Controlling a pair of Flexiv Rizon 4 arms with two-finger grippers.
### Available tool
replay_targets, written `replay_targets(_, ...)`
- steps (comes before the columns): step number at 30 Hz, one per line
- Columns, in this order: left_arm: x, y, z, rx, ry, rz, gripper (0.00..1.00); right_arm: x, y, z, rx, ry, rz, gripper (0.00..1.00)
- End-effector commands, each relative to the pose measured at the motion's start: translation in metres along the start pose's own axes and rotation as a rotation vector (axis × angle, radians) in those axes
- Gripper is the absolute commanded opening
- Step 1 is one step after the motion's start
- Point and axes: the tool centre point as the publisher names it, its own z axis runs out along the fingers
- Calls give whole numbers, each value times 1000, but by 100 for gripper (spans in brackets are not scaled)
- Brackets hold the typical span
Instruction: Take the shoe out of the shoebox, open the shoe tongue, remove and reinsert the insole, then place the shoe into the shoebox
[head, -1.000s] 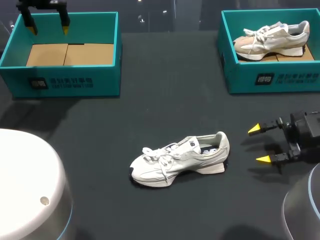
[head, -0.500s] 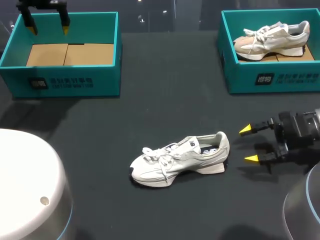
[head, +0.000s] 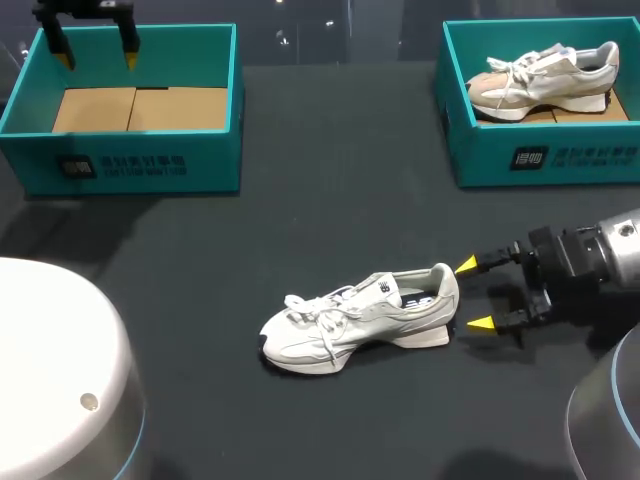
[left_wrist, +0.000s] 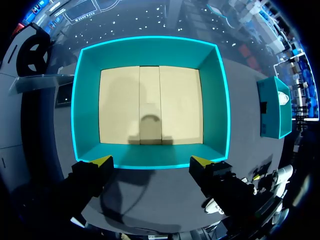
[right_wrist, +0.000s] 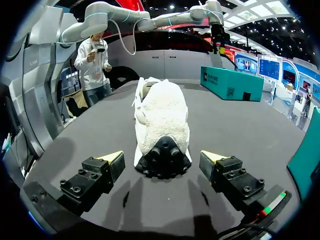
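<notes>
A pale grey sneaker lies on its sole in the middle of the dark table, toe pointing left. My right gripper stands open just right of its heel, apart from it. In the right wrist view the sneaker's heel is straight ahead of my right gripper, a little beyond the yellow tips. My left gripper hangs open high over the near side of the empty teal shoebox at the back left. The left wrist view looks down into that shoebox, whose cardboard floor is bare, ahead of my left gripper.
A second teal shoebox at the back right holds a beige and white sneaker. A white rounded robot base fills the front left corner.
My right gripper has moved left toward the sneaker's heel, staying open. The left arm and the sneaker have not moved.
</notes>
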Motion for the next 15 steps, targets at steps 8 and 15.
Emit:
replay_targets(8, 0, 0, 0, -1, 0, 0, 100, -3, -1, 25, -32, 44, -21, 100)
replay_targets(15, 0, 0, 0, -1, 0, 0, 100, 2, 3, 41, -31, 76, -30, 100)
